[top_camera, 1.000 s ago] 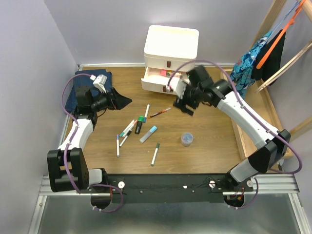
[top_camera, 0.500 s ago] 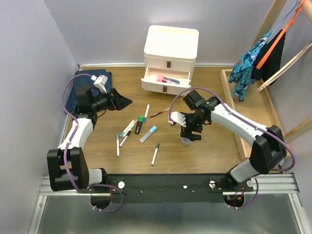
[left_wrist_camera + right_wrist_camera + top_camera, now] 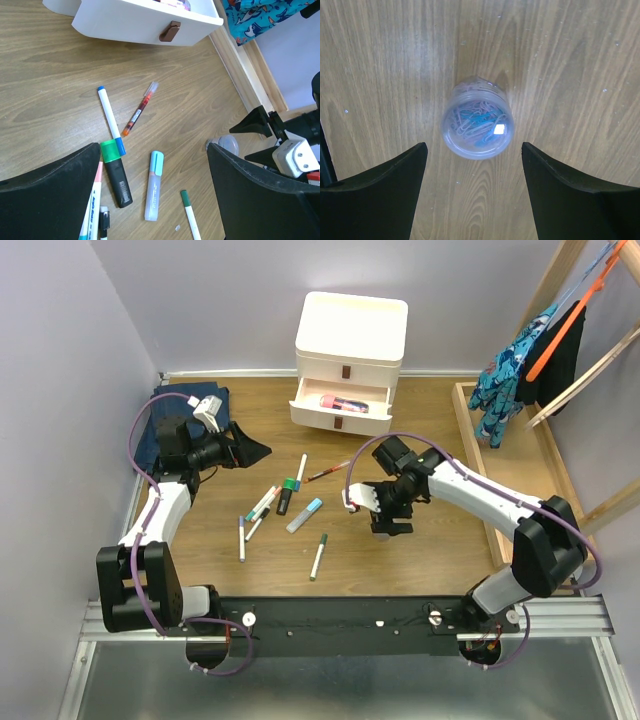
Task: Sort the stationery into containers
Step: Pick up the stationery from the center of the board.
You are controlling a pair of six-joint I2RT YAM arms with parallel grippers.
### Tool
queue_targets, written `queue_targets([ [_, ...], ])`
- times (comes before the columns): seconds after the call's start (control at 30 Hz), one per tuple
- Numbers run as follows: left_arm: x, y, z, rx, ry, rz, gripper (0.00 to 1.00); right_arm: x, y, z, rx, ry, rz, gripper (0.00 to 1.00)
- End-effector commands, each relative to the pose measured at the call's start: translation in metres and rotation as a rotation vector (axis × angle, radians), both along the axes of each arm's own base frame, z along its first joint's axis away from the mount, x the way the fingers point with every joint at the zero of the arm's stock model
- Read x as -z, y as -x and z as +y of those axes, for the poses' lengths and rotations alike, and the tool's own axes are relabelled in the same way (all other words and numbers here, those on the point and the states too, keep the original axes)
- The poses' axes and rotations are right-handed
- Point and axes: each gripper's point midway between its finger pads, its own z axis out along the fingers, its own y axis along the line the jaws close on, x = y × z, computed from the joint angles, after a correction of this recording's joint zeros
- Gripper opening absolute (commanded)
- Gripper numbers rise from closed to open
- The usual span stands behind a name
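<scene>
open drawer (image 3: 320, 418) holding pink marker (image 3: 338, 401), jar (image 3: 476, 86) of paper clips (image 3: 472, 120)

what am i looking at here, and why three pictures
These are two robot arms bolted to a wooden table, each ending in a two-finger gripper. The wide picture is from a camera above them; the other two are from cameras on the wrists, so the black shapes there are each gripper's own fingers. Pens and markers lie scattered on the table, and a white cabinet at the back has one drawer pulled out. The right gripper hangs open over a small clear jar of paper clips; the left gripper is open too. Nothing is held.
</scene>
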Motion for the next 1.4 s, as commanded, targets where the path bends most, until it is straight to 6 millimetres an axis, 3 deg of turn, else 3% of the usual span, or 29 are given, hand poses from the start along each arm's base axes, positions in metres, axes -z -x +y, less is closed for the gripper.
queue_targets([
  [0.0, -0.005, -0.005, 0.002, 0.002, -0.01, -0.019, 0.97, 0.006, -0.002, 0.01, -0.042, -0.021, -0.003, 0.84],
  [0.57, 0.0, -0.005, 0.002, -0.001, -0.007, -0.009, 0.97, 0.023, -0.002, 0.015, -0.034, -0.001, 0.034, 0.82],
  [0.9, 0.002, -0.006, 0.003, -0.004, -0.003, -0.003, 0.97, 0.024, -0.004, 0.017, 0.001, 0.002, 0.048, 0.54],
  [1.0, 0.001, -0.006, 0.002, -0.001, -0.001, -0.007, 0.97, 0.013, -0.008, 0.021, 0.028, -0.013, 0.041, 0.52],
  [1.13, 0.001, -0.007, 0.002, -0.001, 0.002, -0.012, 0.97, -0.022, -0.019, 0.032, 0.053, -0.061, -0.001, 0.51],
  [1.17, 0.0, -0.007, 0.002, -0.002, 0.005, -0.012, 0.97, -0.043, -0.032, 0.042, 0.059, -0.098, -0.044, 0.51],
  [1.27, 0.0, -0.009, 0.002, -0.005, 0.013, -0.015, 0.97, -0.077, -0.055, 0.057, 0.1, -0.143, -0.106, 0.51],
  [1.37, -0.003, -0.01, 0.002, -0.004, 0.017, -0.024, 0.97, -0.098, -0.08, 0.068, 0.155, -0.168, -0.159, 0.51],
])
